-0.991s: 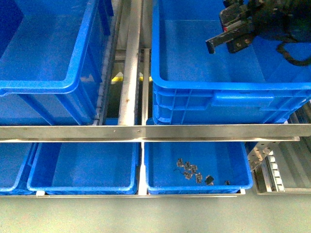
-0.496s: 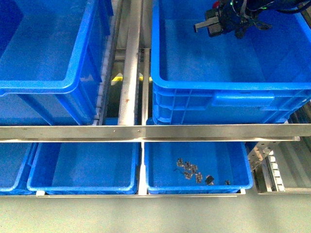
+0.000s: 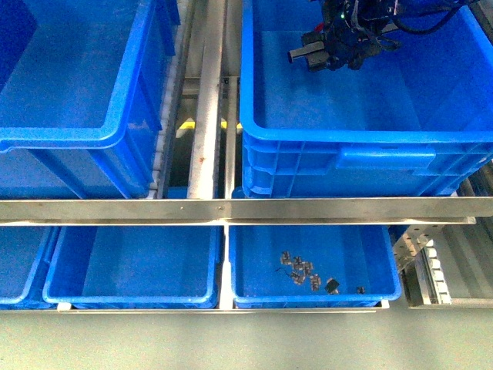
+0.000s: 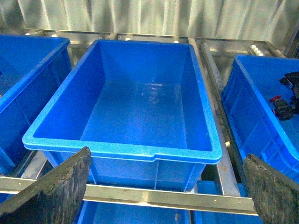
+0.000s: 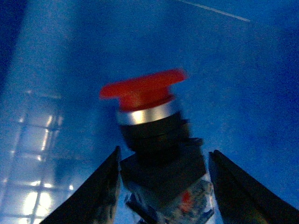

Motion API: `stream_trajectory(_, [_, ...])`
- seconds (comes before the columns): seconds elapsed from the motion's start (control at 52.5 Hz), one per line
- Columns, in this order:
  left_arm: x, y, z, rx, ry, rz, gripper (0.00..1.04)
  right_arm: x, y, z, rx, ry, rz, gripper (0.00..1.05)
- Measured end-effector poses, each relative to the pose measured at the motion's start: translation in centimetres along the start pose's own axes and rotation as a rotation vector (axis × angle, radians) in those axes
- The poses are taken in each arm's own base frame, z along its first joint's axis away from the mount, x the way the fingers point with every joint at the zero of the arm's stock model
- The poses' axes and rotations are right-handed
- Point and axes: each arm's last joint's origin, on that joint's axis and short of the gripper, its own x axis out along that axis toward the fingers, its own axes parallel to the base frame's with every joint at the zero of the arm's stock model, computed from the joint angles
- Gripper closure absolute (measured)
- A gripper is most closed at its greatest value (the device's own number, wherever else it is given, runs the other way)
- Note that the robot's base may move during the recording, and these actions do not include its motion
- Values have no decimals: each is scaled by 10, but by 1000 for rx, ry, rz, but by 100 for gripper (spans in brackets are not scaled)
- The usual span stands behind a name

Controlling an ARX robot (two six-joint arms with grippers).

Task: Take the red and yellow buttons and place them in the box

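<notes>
Right gripper (image 3: 302,54): black two-fingered claw over the far end of the box, its fingers pressed on either side of a button's body.
Red button (image 5: 156,135): round red mushroom cap, silver collar, black block body; tilted and blurred, held between those fingers.
Box (image 3: 347,135): large deep blue plastic bin with a ribbed front wall, on the upper rack.
Left gripper (image 4: 167,156): spread wide, holding nothing, facing a smooth-fronted blue plastic bin (image 4: 121,147).
Shallow blue tray (image 3: 308,302): below the box, holding small dark parts (image 3: 308,271).
</notes>
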Motion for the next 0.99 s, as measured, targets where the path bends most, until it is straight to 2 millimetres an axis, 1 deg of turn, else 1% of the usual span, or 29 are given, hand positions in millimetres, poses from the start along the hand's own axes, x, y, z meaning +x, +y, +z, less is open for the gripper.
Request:
stream_trajectory(0.152, [0,0,0,0,0,0,8,-4,-1,-1,25,-37,19,25])
stream_trajectory(0.191, [0,0,0,0,0,0,8,-7,-3,-3,28,-46,31,18])
stream_trajectory(0.286, [0,0,0,0,0,0,8,-20,-10,-5,37,-74,46,6])
stream_trajectory(0.362, [0,0,0,0,0,0,8,-35,-20,-5,41,-105,61,7])
stream_trajectory(0.419, [0,0,0,0,0,0,8,-52,-29,-4,43,-135,84,7])
stream_trajectory(0.457, [0,0,0,0,0,0,8,-68,-37,-5,42,-158,100,7])
stream_trajectory(0.515, [0,0,0,0,0,0,8,-86,-46,-7,48,-184,116,7])
stream_trajectory(0.553, [0,0,0,0,0,0,8,-106,-53,-11,53,-201,132,7])
stream_trajectory(0.572, [0,0,0,0,0,0,8,-111,-55,-12,54,-203,137,7])
stream_trajectory(0.61, [0,0,0,0,0,0,8,-131,-61,-19,61,-205,164,7])
stream_trajectory(0.629, [0,0,0,0,0,0,8,-136,-62,-21,64,-205,173,7])
stream_trajectory(0.667, [0,0,0,0,0,0,8,-155,-68,-31,84,-208,192,7])
stream_trajectory(0.686, [0,0,0,0,0,0,8,-160,-69,-34,89,-205,194,7])
stream_trajectory(0.705, [0,0,0,0,0,0,8,-174,-71,-43,103,-188,202,7])
stream_trajectory(0.724, [0,0,0,0,0,0,8,-179,-72,-46,107,-183,206,7])
stream_trajectory(0.762, [0,0,0,0,0,0,8,-198,-76,-61,123,-160,228,7])
stream_trajectory(0.781, [0,0,0,0,0,0,8,-202,-76,-65,132,-152,230,7])
stream_trajectory(0.8, [0,0,0,0,0,0,8,-211,-79,-73,144,-142,236,7])
stream_trajectory(0.819, [0,0,0,0,0,0,8,-224,-81,-84,169,-126,234,7])
stream_trajectory(0.877, [0,0,0,0,0,0,8,-252,-85,-104,228,-90,231,7])
stream_trajectory(0.896, [0,0,0,0,0,0,8,-266,-87,-113,258,-74,219,7])
stream_trajectory(0.915, [0,0,0,0,0,0,8,-275,-88,-118,276,-62,207,7])
stream_trajectory(0.972, [0,0,0,0,0,0,8,-290,-89,-125,303,-63,202,7])
stream_trajectory(0.991, [0,0,0,0,0,0,8,-292,-88,-127,303,-86,186,8])
